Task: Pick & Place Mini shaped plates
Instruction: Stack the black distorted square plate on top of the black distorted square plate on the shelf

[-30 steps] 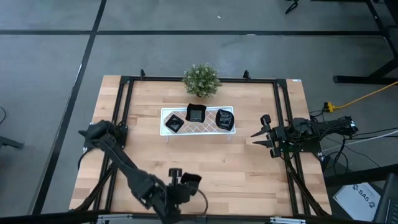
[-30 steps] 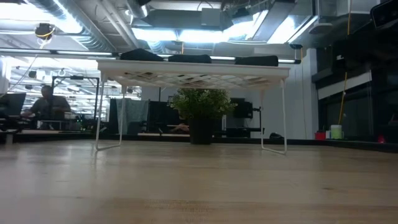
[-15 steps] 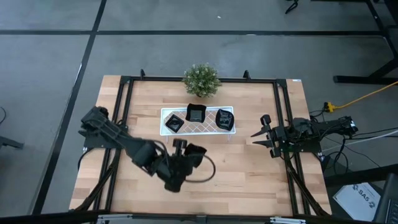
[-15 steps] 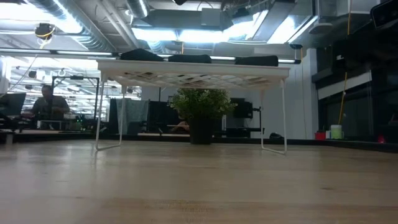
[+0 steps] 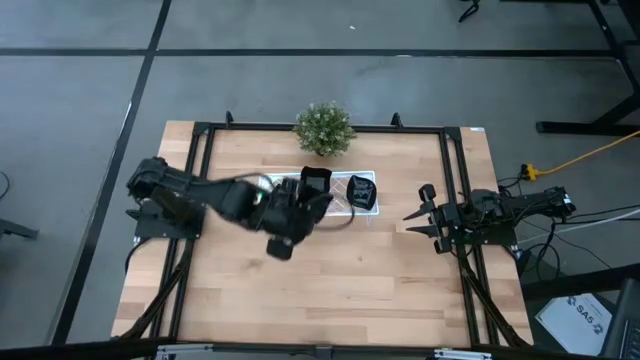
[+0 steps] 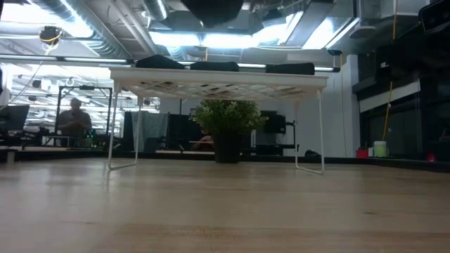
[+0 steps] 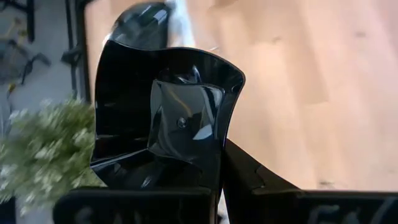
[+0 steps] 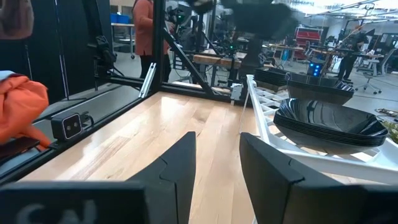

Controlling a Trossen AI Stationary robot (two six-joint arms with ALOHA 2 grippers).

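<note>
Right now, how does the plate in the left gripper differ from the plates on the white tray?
The held plate is clamped in the shut left gripper, raised above the white tray. The tray plates lie flat, stacked, untouched. The held plate is single. All are glossy black.

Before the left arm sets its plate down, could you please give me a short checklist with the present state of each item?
1. Left pincer shut on the small glossy black plate: ok.
2. Left pincer above the long white lattice tray: ok; the high view puts it over the tray's left half.
3. Free spot on the tray under the carried plate: cannot tell; the arm hides the left and middle part.
4. Black plates at the tray's right end sitting on the tray: ok.
5. Small green potted plant apart from the left arm: ok.
6. Right pincer waiting, open, beside the tray's right end: ok.
</note>
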